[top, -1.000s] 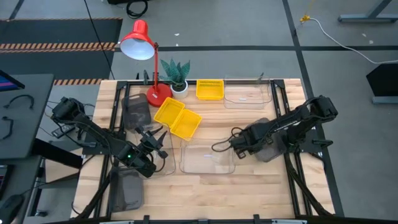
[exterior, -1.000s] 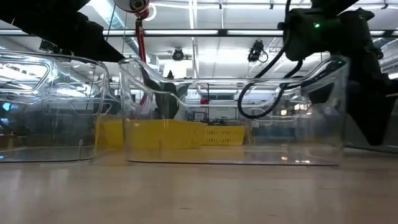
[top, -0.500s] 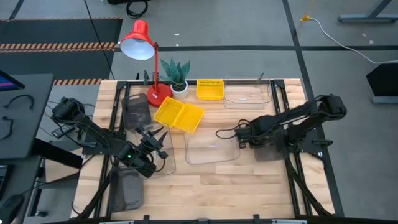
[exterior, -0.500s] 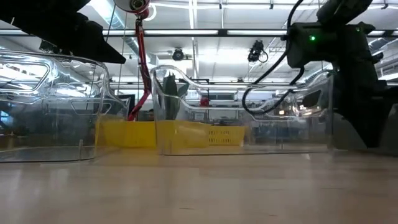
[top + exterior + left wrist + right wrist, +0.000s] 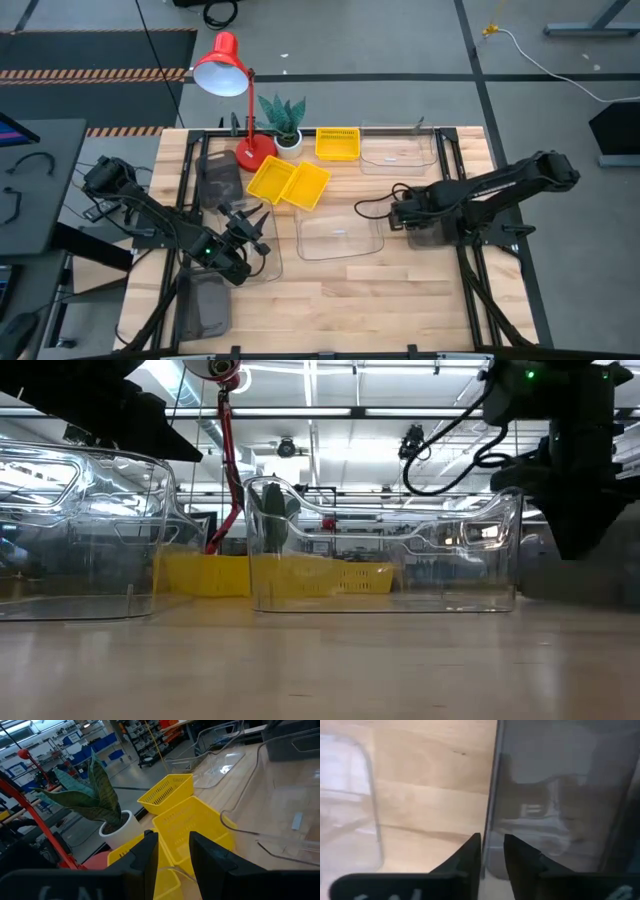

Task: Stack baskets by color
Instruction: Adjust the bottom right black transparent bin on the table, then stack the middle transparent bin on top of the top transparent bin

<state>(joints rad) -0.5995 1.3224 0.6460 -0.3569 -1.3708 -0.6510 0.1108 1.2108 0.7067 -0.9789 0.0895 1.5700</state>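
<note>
Moved: your right gripper had slid the large clear transparent plastic basket toward the table's middle, nudging the two small bright yellow plastic baskets, then pulled back off it.
Right gripper: its fingers stood a narrow slit apart, gripping nothing; they hung at the near wall of a smoky dark-grey translucent basket.
Clear basket versus gripper: it lay just beside the fingertips, on the side away from the arm, flat on the wooden table.
Left gripper: your left gripper hovered partly spread and empty, with the yellow pair just ahead of it.
Done: by my reading, nothing was stacked yet.
Left: the clear basket near the left arm, the far clear one, three yellow and three grey baskets still needed pairing by colour.
</note>
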